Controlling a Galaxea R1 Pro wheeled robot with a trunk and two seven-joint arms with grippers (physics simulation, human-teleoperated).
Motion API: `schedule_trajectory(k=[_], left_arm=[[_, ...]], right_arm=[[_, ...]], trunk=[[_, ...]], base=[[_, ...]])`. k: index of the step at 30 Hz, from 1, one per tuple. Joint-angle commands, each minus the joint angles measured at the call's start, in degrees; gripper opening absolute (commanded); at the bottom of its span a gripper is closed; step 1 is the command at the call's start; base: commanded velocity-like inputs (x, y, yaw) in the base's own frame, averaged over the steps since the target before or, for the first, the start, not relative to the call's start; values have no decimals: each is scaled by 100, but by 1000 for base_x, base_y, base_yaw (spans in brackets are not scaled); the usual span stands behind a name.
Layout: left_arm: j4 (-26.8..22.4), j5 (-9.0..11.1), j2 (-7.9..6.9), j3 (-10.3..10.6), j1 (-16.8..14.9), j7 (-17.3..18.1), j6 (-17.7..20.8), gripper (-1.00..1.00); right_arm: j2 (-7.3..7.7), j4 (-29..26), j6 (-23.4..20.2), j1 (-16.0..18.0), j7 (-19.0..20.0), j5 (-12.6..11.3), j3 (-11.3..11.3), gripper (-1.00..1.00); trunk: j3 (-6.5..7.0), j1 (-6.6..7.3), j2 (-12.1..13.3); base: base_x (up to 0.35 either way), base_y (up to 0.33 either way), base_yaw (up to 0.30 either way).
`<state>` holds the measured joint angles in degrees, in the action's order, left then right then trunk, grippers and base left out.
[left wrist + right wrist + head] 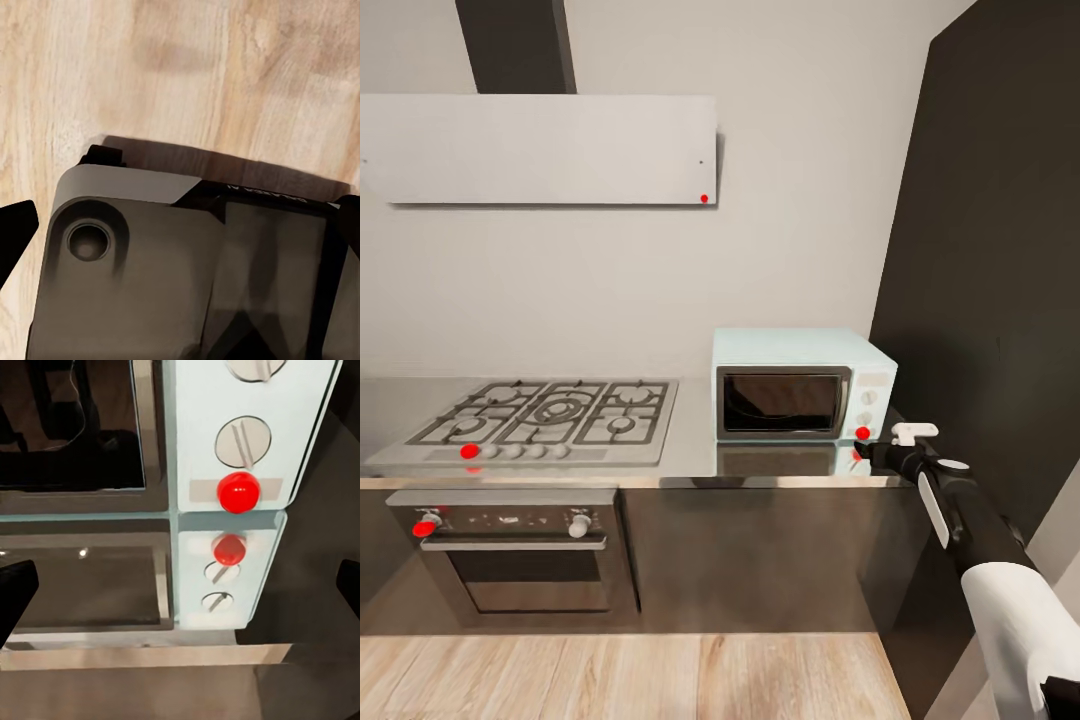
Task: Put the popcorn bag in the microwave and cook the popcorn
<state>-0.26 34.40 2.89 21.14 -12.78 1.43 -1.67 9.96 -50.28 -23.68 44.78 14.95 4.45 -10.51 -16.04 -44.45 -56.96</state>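
From the head we looked forward and slightly down at the microwave (803, 385) on the counter (690, 455). Our right wrist camera sat close to that microwave's (232, 450) knob panel, a part both views shared. Our left wrist camera faced down at the wooden floor (180, 75).

A grey robot body panel (150, 262) with a round recess sits above the light wooden floor (187, 75).

I can read nothing here. The microwave (232, 442) panel carries plain knobs and a red button with no lettering, and small marks on the oven (510, 520) panel and on a dark part (262, 193) are too blurred.
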Motion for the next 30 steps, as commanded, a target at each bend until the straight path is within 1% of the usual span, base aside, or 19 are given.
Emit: schedule_trajectory(k=[1,12,18,20,21,22,30], left_arm=[[9,58,1,48,-5,15,-18,100],[9,56,12,52,-5,6,-20,100],[9,51,10,51,-5,6,-26,100],[9,53,10,52,-5,6,-26,100],[9,55,10,50,-5,6,-26,100],[9,57,10,49,-5,6,-26,100],[9,50,1,56,-5,6,-26,100]], right_arm=[[-3,-8,-21,4,50,44,-16,100],[9,1,-18,4,28,30,-20,100],[38,4,-6,4,42,29,-37,100],[53,107,3,4,38,27,-42,100],[72,257,11,4,50,36,-50,100],[75,281,12,4,70,38,-55,100],[77,291,12,4,72,38,-48,100]], trunk=[[-7,0,-5],[-7,0,-5],[-7,0,-5],[-7,0,-5],[-7,0,-5],[-7,0,-5],[-7,0,-5]], base=[[0,0,0],[2,0,0],[221,0,0],[236,0,0],[35,0,0],[9,0,0],[58,0,0]])
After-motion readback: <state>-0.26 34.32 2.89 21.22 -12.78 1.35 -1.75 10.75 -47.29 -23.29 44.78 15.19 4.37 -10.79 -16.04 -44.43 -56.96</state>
